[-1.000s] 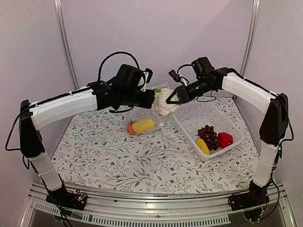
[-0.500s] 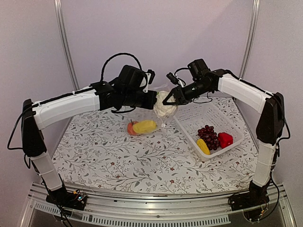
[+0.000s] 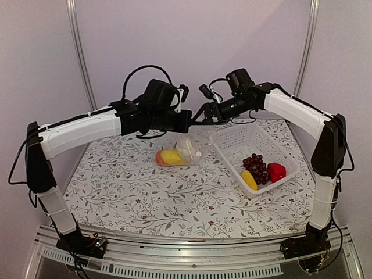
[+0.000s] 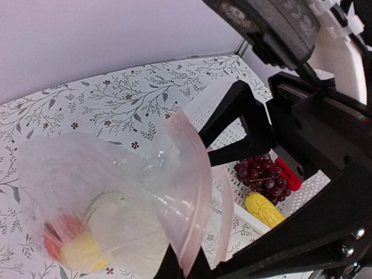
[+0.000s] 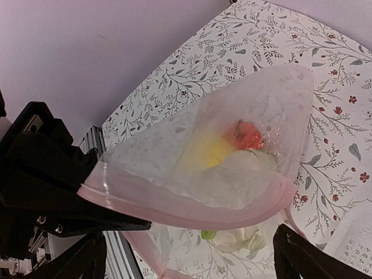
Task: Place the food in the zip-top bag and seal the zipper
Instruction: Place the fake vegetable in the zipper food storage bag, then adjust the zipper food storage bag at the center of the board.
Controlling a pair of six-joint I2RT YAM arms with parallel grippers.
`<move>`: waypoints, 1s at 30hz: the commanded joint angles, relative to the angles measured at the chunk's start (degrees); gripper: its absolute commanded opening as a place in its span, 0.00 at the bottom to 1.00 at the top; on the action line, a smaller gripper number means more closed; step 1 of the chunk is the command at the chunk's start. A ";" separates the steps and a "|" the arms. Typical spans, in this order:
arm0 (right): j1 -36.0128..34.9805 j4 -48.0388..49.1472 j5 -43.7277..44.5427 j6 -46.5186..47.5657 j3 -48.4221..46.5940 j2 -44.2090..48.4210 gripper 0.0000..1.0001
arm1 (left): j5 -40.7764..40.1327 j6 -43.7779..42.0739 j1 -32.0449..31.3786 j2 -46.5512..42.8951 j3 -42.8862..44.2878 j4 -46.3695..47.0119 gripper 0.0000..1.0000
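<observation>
The clear zip-top bag [image 3: 179,150] hangs from my left gripper [image 3: 188,122], which is shut on its pink zipper [image 4: 199,195] strip. The bag's mouth gapes open in the right wrist view. Inside lie the white cauliflower [image 3: 189,149], a yellow piece [image 3: 172,156] and an orange piece [image 3: 158,157]. My right gripper [image 3: 201,115] is open just above the mouth with nothing between its fingers. More food sits in the basket: dark grapes [image 3: 256,164], a yellow piece [image 3: 249,179] and a red piece [image 3: 276,171].
A white lattice basket [image 3: 246,138] stands at the right of the flowered table cover [image 3: 145,197]. Both arms meet above the bag at the back centre. Metal frame posts [image 3: 80,52] rise at the back corners.
My right gripper opened and let the cauliflower go; it dropped into the bag beside the yellow and orange pieces. The right gripper drew slightly up. The left gripper kept its hold.
</observation>
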State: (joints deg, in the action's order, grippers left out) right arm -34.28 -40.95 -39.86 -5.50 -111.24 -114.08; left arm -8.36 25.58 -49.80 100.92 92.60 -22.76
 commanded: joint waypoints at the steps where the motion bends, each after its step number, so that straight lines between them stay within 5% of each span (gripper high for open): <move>1: -0.52 -0.34 2.38 4.66 -2.04 6.30 0.99 | 0.85 1.45 1.84 -3.33 -2.34 2.65 0.00; 14: 3.87 -1.45 10.17 13.48 5.11 16.86 0.99 | -2.32 -7.17 9.60 -9.88 2.52 -7.77 0.00; 20: 3.33 -0.65 1.05 12.39 4.74 8.17 0.83 | 4.21 -4.44 10.83 -7.97 -2.25 -5.24 0.00; 30: -2.27 -2.03 -3.12 10.92 0.26 -5.98 0.73 | 6.82 -0.64 10.78 -5.67 -6.70 -1.74 0.00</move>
State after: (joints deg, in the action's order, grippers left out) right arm -33.58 -41.60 -40.38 6.02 -108.60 -117.78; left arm -3.25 23.53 -39.38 94.56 86.30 -26.89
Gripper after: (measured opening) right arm 0.736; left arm 0.004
